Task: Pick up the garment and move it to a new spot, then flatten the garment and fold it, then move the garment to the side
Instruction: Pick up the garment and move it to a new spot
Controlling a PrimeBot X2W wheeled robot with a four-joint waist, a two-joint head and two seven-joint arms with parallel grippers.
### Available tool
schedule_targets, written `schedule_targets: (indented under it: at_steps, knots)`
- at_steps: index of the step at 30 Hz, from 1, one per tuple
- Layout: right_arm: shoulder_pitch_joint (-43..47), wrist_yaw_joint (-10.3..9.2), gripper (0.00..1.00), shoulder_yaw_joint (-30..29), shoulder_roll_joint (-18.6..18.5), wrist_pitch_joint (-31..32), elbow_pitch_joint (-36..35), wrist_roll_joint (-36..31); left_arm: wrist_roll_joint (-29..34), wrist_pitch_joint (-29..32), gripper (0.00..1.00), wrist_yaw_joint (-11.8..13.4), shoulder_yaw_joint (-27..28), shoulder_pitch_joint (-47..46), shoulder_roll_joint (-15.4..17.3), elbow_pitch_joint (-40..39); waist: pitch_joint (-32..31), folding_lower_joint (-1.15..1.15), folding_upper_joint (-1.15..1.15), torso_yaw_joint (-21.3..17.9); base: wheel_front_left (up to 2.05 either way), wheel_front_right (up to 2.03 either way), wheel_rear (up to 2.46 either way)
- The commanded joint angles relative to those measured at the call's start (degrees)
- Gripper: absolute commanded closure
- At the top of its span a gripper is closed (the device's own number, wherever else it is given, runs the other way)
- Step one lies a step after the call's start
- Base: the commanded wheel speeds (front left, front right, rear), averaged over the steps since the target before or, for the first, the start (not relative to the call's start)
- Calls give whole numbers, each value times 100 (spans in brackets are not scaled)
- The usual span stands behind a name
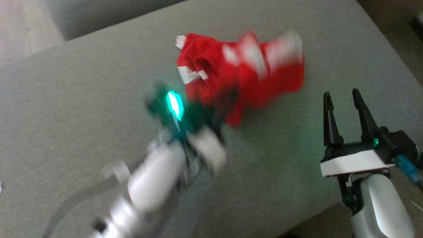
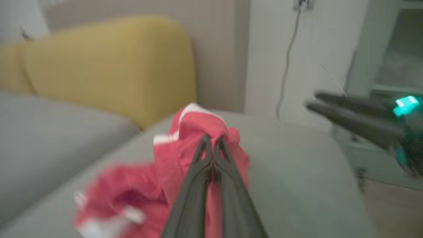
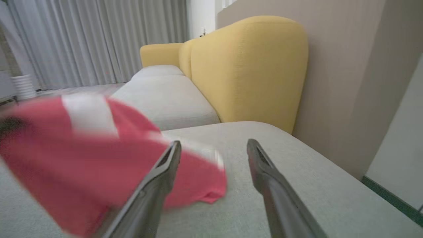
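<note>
Grey sofa cushion (image 1: 82,99) beneath crumpled red garment (image 1: 238,72); left gripper (image 2: 214,140) clamped tight on a fold of it, right gripper (image 1: 341,94) spread wide and empty nearby.

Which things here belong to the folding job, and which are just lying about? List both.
In the job:
- garment, red and white, crumpled
- left gripper, shut on a bunch of it
- right gripper, open, apart from it

Just about:
- grey seat under the garment
- yellow backrest
- curtains
- wall cable
</note>
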Motion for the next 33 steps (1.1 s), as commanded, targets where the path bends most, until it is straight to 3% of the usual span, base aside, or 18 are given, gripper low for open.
schedule_targets:
  at_steps: [1, 2, 6, 8, 9, 10, 12, 22, 27, 33]
  knots:
    - [-55, 42, 0, 157, 23, -29, -179, 62, -113, -78, 63, -24, 35, 106, 75, -102, 197, 0, 0, -239, 0, 0, 0]
    - [-46, 42, 0, 175, 24, -29, -168, 109, -219, -134, 0, -25, -167, 423, 43, 18, 226, 0, 0, -249, 0, 0, 0]
    - [12, 42, 0, 254, 24, -29, -128, 223, -539, -587, 0, 69, -611, 1307, -22, 369, 249, 0, 0, -143, 0, 0, 0]
    - [50, 42, 0, 269, 25, -29, -107, 250, -576, -873, 0, 299, -653, 1539, -32, 469, 186, 0, 0, 14, 0, 0, 0]
    - [123, 42, 0, 241, 25, -29, -90, 241, -607, -1081, 0, 585, -576, 1727, -36, 461, 73, 0, 0, 219, 0, 0, 0]
    - [175, 42, 0, 213, 25, -29, -80, 228, -694, -1131, 0, 691, -506, 1850, -37, 408, -6, 0, 0, 339, 0, 0, 0]
    - [292, 42, 0, 161, 25, -29, -67, 165, -783, -1169, 0, 912, -311, 2057, -39, 136, -160, 0, 0, 565, 0, 0, 0]
    - [1210, 42, 0, 84, -93, -29, -217, -18, -72, -1177, 0, 1891, 1460, 3685, -31, -1693, -1039, 0, 0, 1419, 0, 0, 0]
    - [1638, 42, 0, 342, -275, -29, -501, -98, 127, -1178, 0, 2050, 1974, 4413, -38, -2326, -1252, 0, 0, 1609, 0, 0, 0]
    - [1877, 42, 0, 624, -454, -29, -750, -129, 318, -1178, 0, 2134, 2069, 4945, -40, -2559, -1375, 0, 0, 1733, 0, 0, 0]
